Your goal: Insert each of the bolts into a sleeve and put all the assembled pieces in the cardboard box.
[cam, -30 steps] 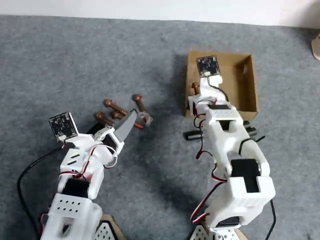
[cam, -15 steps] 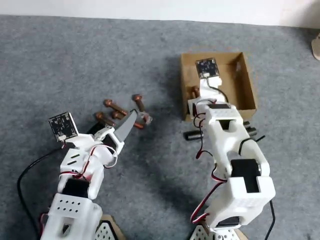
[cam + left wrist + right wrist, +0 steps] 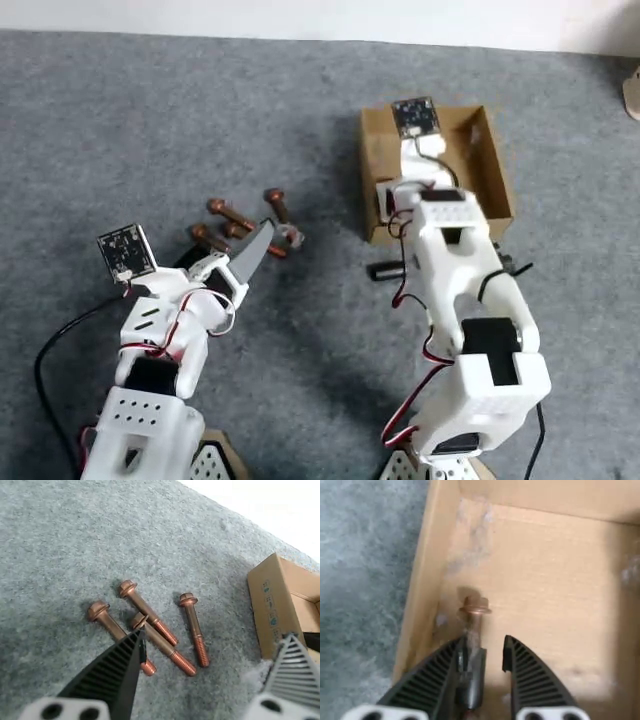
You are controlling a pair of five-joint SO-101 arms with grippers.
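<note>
Copper hex-head bolt [image 3: 475, 611] in dark sleeve [image 3: 471, 682], loose between parted right fingers [image 3: 427, 680]; left fingers [image 3: 115, 670] spread, empty.

So the pincer [image 3: 484, 641] is down inside the cardboard box [image 3: 560, 580], jaws spread a bit. There's a copper bolt [image 3: 474, 612] stuck in a dark sleeve [image 3: 470, 685], sitting right up against one jaw with a clear gap to the other. The bolt head pokes out past the tips. Grey fuzzy surface [image 3: 360, 555] just outside the box wall.
</note>
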